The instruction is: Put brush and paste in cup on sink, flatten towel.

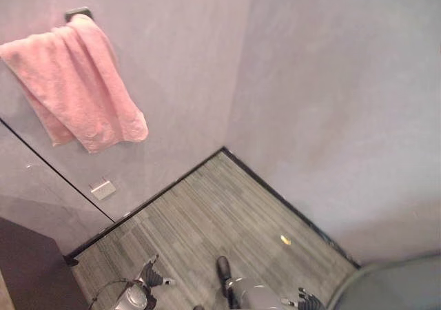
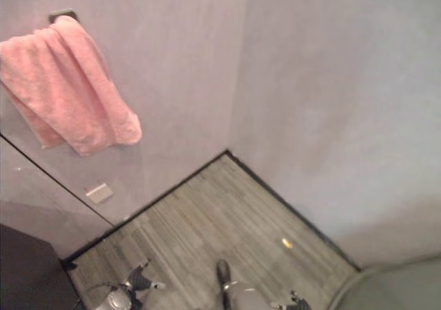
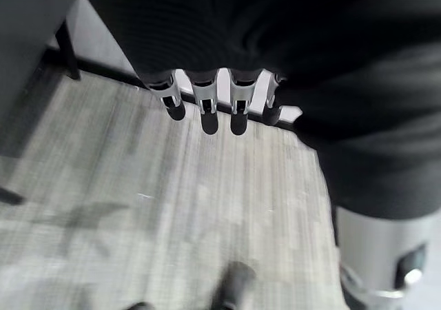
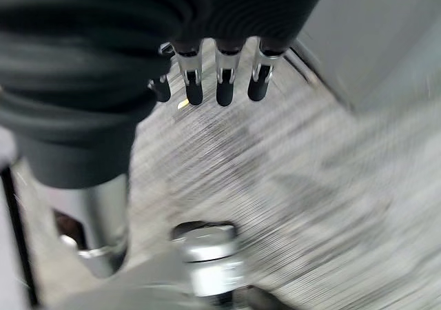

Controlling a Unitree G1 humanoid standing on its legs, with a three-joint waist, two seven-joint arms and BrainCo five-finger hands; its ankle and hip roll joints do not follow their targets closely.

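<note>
A pink terry towel (image 1: 72, 83) hangs bunched and crumpled over a dark wall rail (image 1: 77, 12) at the far left, its folds drooping in a diagonal heap against the pale grey wall (image 1: 193, 62), with its lower corner dangling to the right. Below it a thin dark line runs diagonally across the wall, and near that line sits a small pale rectangular plate (image 1: 103, 188). The two grey walls meet in a corner, bordered by a dark skirting strip above a grey striped wood-look floor (image 1: 220, 220). A curved grey edge (image 1: 393, 286) shows at the near right. The left robot hand (image 3: 207, 100) hangs over the floor with fingers straight and relaxed, holding nothing. The right robot hand (image 4: 220, 76) likewise hangs with loose, straight fingers and is empty.
</note>
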